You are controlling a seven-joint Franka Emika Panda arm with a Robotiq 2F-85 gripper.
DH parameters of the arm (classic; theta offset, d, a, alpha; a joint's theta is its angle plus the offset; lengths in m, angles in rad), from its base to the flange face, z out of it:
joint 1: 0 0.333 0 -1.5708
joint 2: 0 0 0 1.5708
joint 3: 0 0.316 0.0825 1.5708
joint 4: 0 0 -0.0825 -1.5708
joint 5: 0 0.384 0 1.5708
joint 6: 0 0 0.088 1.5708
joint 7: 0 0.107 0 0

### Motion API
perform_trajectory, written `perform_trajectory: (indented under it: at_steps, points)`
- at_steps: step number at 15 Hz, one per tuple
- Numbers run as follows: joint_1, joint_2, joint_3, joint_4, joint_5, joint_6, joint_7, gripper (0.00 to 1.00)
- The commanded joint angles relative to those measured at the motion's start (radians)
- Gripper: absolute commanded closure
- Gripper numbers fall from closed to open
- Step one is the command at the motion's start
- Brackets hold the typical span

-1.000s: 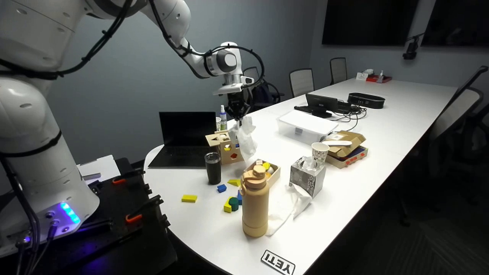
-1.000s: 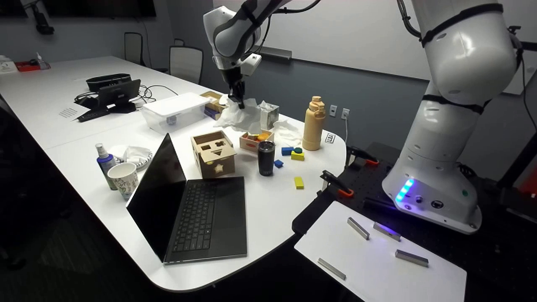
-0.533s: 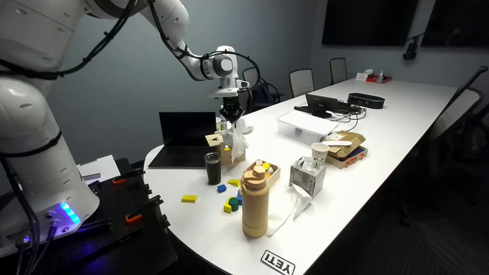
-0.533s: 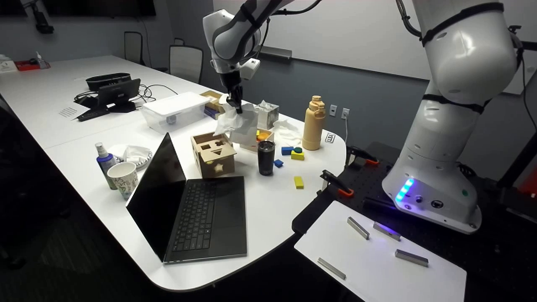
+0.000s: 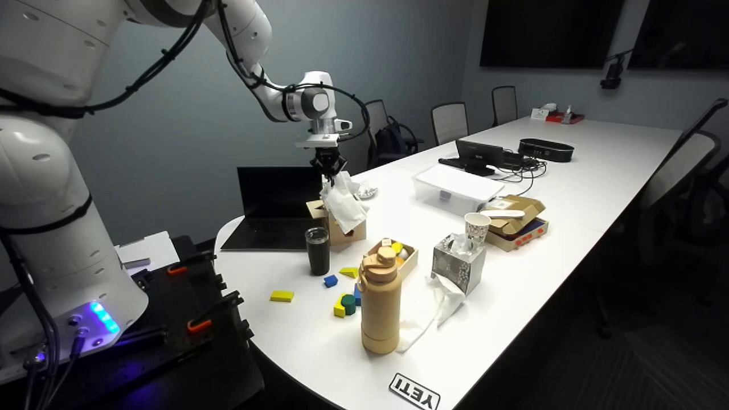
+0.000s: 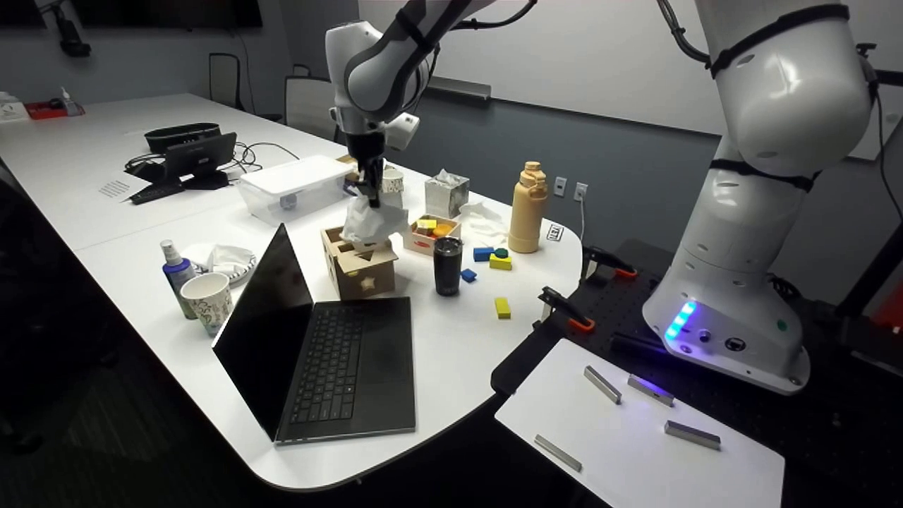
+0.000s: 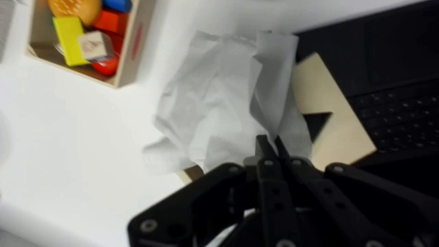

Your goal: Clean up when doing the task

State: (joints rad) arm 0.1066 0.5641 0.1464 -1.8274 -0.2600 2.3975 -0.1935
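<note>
Over the white table, clean-up looks partway; step in hand reads as rubbish clearing, item held up, drop not made; the arm probably has to route it round the open laptop and off the wooden shape-sorter box without a snag; likeliest drop, as a guess, is the paper plate behind the laptop, since a crumpled napkin lies on it; next move would want height first, then sideways, then release low so nothing floats off; the load is a tissue, hanging limp above the box and hiding much of its top in the wrist view; can't tell whether its lower edge touches the box; thin and light, so expect it to trail and swing; go slow; arm pose: reaching long, links sloping down in both exterior views, last stretch about vertical, tool end pointing down; gripper is closed up, pinching the tissue from above; fingertips sit almost together, a fold running up between them.
</note>
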Motion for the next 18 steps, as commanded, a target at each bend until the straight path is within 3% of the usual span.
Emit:
perform_trajectory:
  at_steps: [1, 6, 10, 14, 18]
  points:
    - [0.014, -0.082, 0.081, -0.149, 0.092, 0.176, -0.035, 1.00]
    - [-0.022, -0.060, 0.255, -0.234, 0.257, 0.434, -0.152, 1.00]
    - [-0.095, 0.006, 0.406, -0.248, 0.341, 0.542, -0.248, 1.00]
    - [-0.219, 0.127, 0.606, -0.222, 0.337, 0.563, -0.363, 1.00]
    - [-0.294, 0.252, 0.728, -0.207, 0.281, 0.525, -0.431, 1.00]
